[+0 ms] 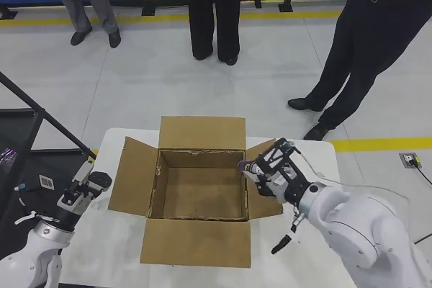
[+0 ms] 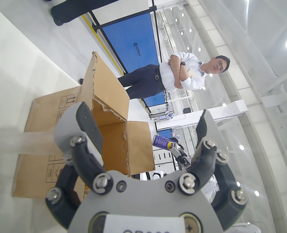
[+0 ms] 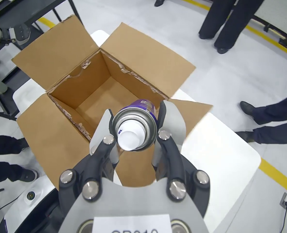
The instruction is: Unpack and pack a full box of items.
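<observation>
Holding the spray can [image 3: 136,122]: right gripper [image 3: 135,112], fingers closed on the purple body, one pad on either side, just below the metal shoulder.
Place of the spray can: off the table [image 1: 115,241], tilted, white cap end toward the wrist, base end toward the opening of the box [image 1: 201,135]; hanging over the right-hand rim, above the right flap.
Open box: brown cardboard, standing in the middle of the table, all four flaps folded outward, ragged torn edges along the rim, bare cardboard floor in sight inside.
Free left gripper [image 2: 143,117]: fingers spread wide, nothing between the pads; off the left side of the box, apart from the left flap, near the table's left edge.
White table: rounded corners, bare surface around the box.
</observation>
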Robot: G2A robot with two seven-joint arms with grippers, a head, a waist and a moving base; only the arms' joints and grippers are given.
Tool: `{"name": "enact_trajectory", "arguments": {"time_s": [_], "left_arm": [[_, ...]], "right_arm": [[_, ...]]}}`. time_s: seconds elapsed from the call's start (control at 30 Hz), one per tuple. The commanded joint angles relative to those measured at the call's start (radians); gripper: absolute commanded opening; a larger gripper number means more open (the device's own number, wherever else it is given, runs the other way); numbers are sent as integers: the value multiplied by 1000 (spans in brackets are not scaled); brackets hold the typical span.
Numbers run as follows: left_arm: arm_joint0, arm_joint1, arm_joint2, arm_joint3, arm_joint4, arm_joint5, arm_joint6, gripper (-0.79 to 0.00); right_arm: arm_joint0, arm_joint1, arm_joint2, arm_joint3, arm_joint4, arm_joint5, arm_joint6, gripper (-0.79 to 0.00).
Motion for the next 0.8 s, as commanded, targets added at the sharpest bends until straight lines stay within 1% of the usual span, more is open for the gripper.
{"name": "enact_trajectory", "arguments": {"time_s": [0.0,0.17,0.3,0.4,0.6,0.77], "left_arm": [[0,0,0,0,0,0,0,0],[0,0,0,0,0,0,0,0],[0,0,0,0,0,0,0,0],[0,0,0,0,0,0,0,0],[0,0,0,0,0,0,0,0],[0,0,0,0,0,0,0,0]], "right_arm": [[99,-23,-119,99,7,12,0,-785],[270,-96,-345,347,40,46,-43,-785],[362,-165,-483,550,94,47,-106,-785],[413,-219,-570,676,98,62,-143,-785],[472,-317,-680,866,106,87,-186,-785],[503,-380,-728,974,87,99,-196,-785]]}}
